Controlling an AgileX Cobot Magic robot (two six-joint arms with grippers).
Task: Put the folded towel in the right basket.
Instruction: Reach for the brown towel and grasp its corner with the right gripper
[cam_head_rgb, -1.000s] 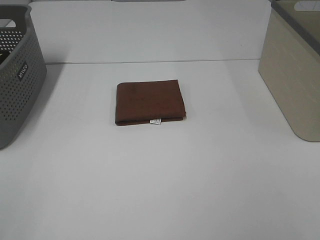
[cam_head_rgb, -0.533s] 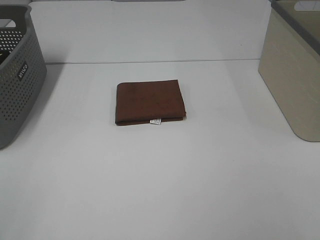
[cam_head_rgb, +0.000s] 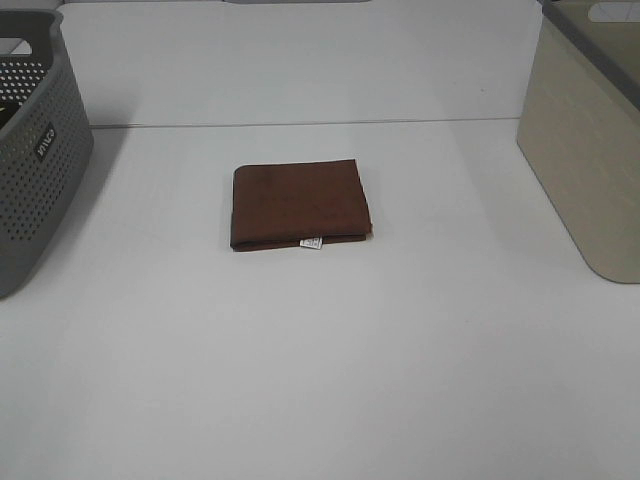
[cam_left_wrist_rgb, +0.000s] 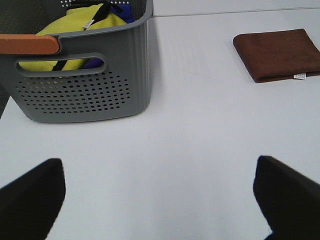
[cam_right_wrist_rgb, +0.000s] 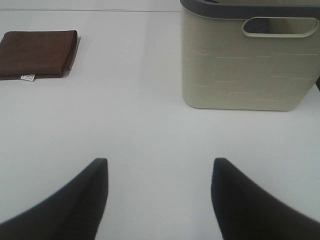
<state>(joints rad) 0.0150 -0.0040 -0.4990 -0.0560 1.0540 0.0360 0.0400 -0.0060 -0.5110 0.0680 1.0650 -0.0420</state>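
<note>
Our left hand (cam_left_wrist_rgb: 160, 197) hangs spread apart and empty toward the left edge of the desk (cam_head_rgb: 300, 380), near the grey basket (cam_head_rgb: 40, 160). The towel (cam_head_rgb: 298, 205) lies flat mid-desk, its long axis running left to right, ahead of both hands and between them. The beige basket (cam_head_rgb: 590, 170) stands at the right edge. Our right hand (cam_right_wrist_rgb: 158, 197), also spread and empty, is near that basket, so we judge it better placed.

Grey perforated basket (cam_head_rgb: 40, 180) on white table (cam_head_rgb: 320, 380), left side; yellow cloth (cam_left_wrist_rgb: 75, 22) inside.
</note>
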